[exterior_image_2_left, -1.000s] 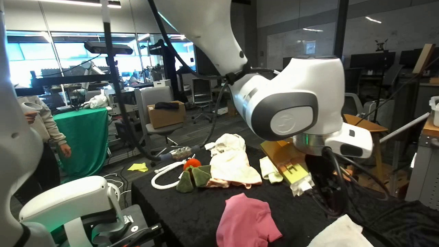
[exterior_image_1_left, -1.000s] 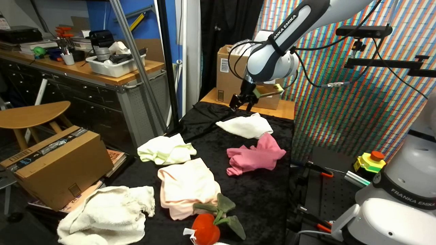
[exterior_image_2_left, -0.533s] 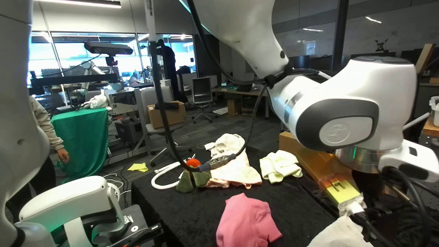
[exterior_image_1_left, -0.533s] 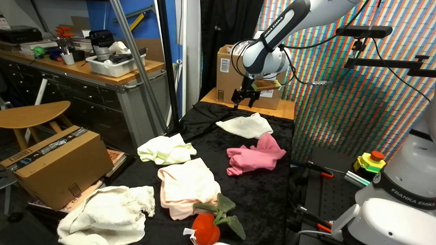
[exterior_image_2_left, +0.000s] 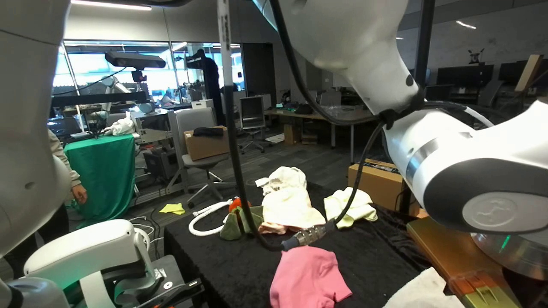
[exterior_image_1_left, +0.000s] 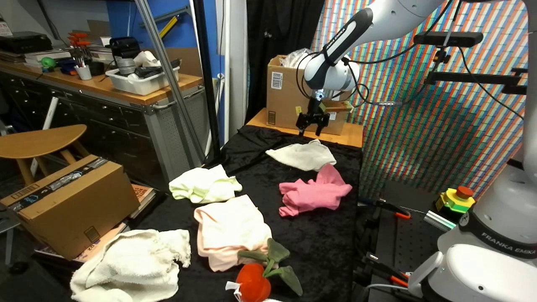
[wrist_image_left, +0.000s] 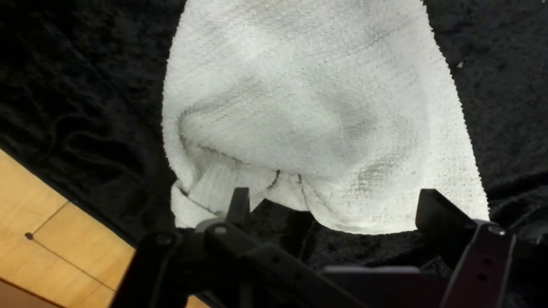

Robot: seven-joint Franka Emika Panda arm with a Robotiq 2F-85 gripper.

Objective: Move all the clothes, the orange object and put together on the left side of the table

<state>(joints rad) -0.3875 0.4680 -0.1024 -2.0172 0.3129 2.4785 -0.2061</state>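
Note:
A white cloth (exterior_image_1_left: 301, 156) lies at the far end of the black-covered table; it fills much of the wrist view (wrist_image_left: 299, 107). My gripper (exterior_image_1_left: 309, 131) hangs above and just beyond it, open and empty; in the wrist view its fingers (wrist_image_left: 334, 203) are wide apart over the cloth's edge. A pink cloth (exterior_image_1_left: 314, 192) lies beside the white one. A pale yellow-green cloth (exterior_image_1_left: 205, 184), a peach cloth (exterior_image_1_left: 233, 228) and a cream cloth (exterior_image_1_left: 134, 266) lie along the other side. An orange plush object (exterior_image_1_left: 254, 282) with green leaves touches the peach cloth.
A cardboard box (exterior_image_1_left: 308, 92) stands on bare wood behind the gripper. Another box (exterior_image_1_left: 79, 205) stands beside the table near the cream cloth. A metal pole (exterior_image_1_left: 172, 84) rises by the table's side. A black cable (exterior_image_2_left: 364, 167) hangs from the arm.
My arm has swung along the table's far end, bringing the gripper slightly to the right in an exterior view. In an exterior view the hand has moved right, mostly out of frame. The clothes have not moved.

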